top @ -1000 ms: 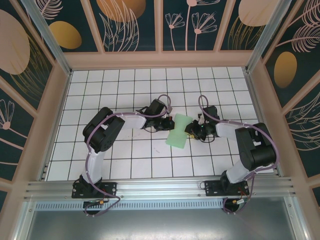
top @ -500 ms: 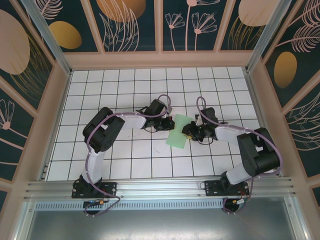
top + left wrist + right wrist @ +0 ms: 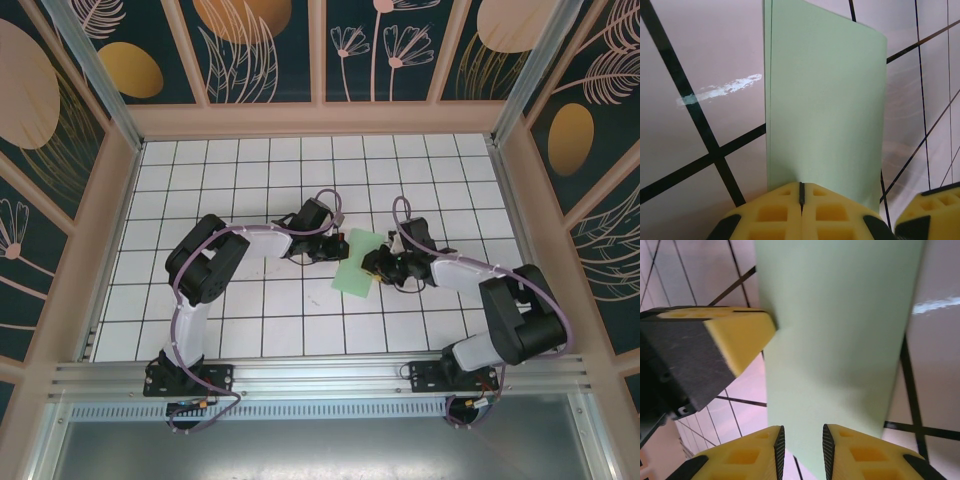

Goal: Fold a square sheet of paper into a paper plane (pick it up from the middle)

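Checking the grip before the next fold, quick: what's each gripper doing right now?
Left gripper: closed on the green paper.
Right gripper: fingers apart around the paper's edge, not clamping.

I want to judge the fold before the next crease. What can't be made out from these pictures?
Top view: the green paper is too small to show whether its layers line up.
Left wrist view: the left gripper, shut on the paper, hides its near edge.
Right wrist view: the top edge cuts off the paper's far end; whether the right gripper touches it is unclear.
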